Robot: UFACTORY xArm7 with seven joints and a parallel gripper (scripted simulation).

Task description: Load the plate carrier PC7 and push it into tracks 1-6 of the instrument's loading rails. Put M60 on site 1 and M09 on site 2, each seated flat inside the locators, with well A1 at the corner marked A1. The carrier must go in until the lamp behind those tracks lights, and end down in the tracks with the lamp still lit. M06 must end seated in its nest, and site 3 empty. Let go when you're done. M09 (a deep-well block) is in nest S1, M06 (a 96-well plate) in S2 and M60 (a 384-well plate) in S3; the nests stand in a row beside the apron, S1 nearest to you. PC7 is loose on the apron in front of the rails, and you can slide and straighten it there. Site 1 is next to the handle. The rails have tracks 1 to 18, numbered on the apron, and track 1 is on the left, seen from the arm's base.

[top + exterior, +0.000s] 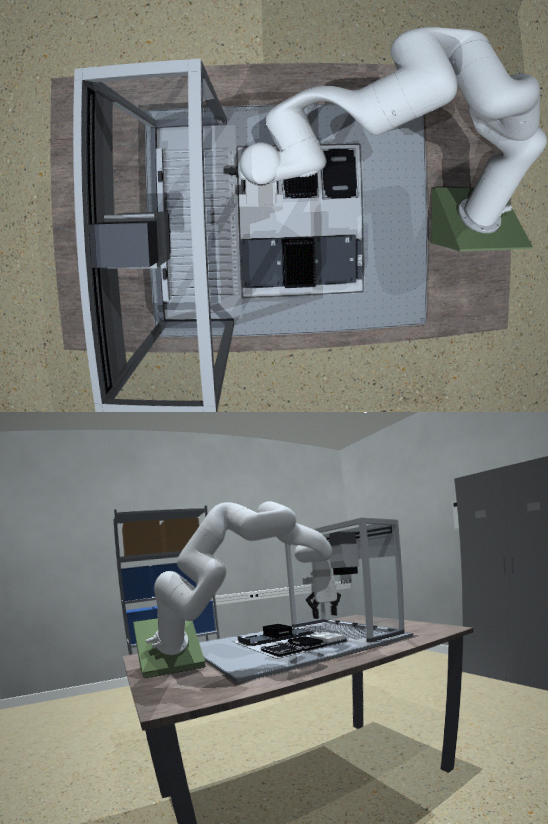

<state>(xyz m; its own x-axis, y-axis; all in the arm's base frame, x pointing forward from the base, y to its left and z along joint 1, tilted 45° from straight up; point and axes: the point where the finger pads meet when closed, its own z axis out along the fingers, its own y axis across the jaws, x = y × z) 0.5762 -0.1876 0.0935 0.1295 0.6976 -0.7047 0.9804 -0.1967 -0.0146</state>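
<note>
1. Base plate (445,235) of the arm sits at the near end of the table. The row of nests runs away from it towards the rails.
2. Nearest in that row lies a low, flat black piece. The dark gridded plate (300,186) lies just beyond it, down in its nest.
3. Beside the row, well apart from it, the carrier (260,262) lies loose with its long axis pointing at the rails (220,225). It looks roughly square to them. The deep block (299,262) rests on its middle site.
4. At the far end of the row, the gripper (323,608) hangs with fingers spread wide and nothing between them. The pale plate (330,638) lies below it, apart from the fingertips and likely the next pick. From above, the wrist hides it.
5. The coming move is probably a straight drop. The nests look longer across the row, so the plate's long sides likely face base and rails.
6. Room is tight beyond: the rails start just past this nest, and the grey frame (196,200) rises close behind the wrist.
</note>
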